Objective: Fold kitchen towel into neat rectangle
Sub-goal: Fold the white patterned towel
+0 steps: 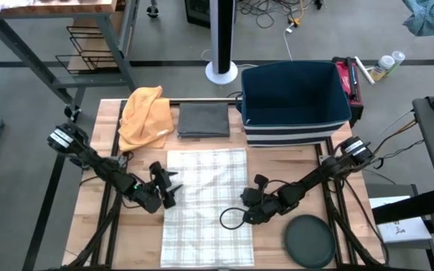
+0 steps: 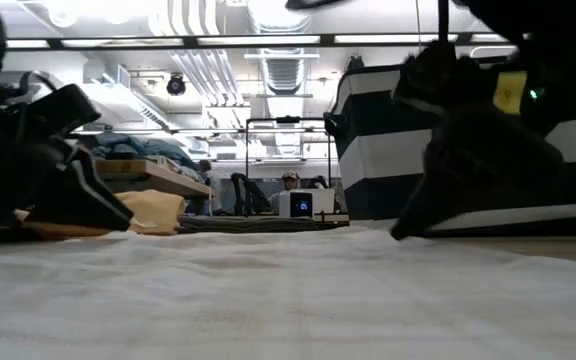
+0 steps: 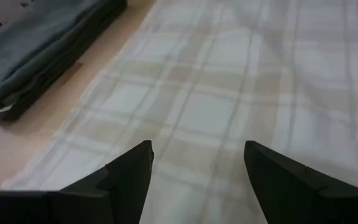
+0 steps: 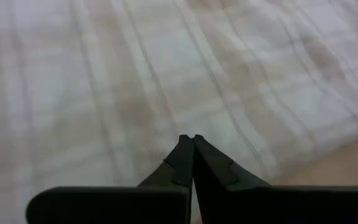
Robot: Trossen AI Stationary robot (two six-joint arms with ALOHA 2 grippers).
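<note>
Plaid kitchen towel [image 1: 206, 205] spread flat down the middle of the wooden table [image 1: 277, 162], one long pale rectangle, lightly rumpled, nothing folded over yet.

Left gripper [image 1: 173, 187] low at the towel's left edge, jaws spread wide, nothing between them. Seen from its own wrist: two dark fingers [image 3: 131, 173] apart, checked cloth lying just under and ahead of the tips, bare wood off to one side. Beyond that, past the towel's corner, a folded grey cloth [image 3: 39, 46].

Right gripper [image 1: 249, 197] down at the towel's right edge, opposite the left one, towel between the two. Fingers [image 4: 185, 158] pressed tight together, tips meeting in a point right over the plaid weave. Pinching fabric or merely resting on it: cannot tell, no fold visibly caught between the tips. Table wood showing just off to the side of those tips.

From table height: white cloth filling the foreground, dark gripper bulk at either side.

Farther from both grippers, along the back of the table: yellow cloth [image 1: 144, 115] bunched up, grey folded cloth beside it, dark blue bin [image 1: 294, 102] with striped base. Near the right arm, a dark round disc [image 1: 310, 241] at the front corner.
</note>
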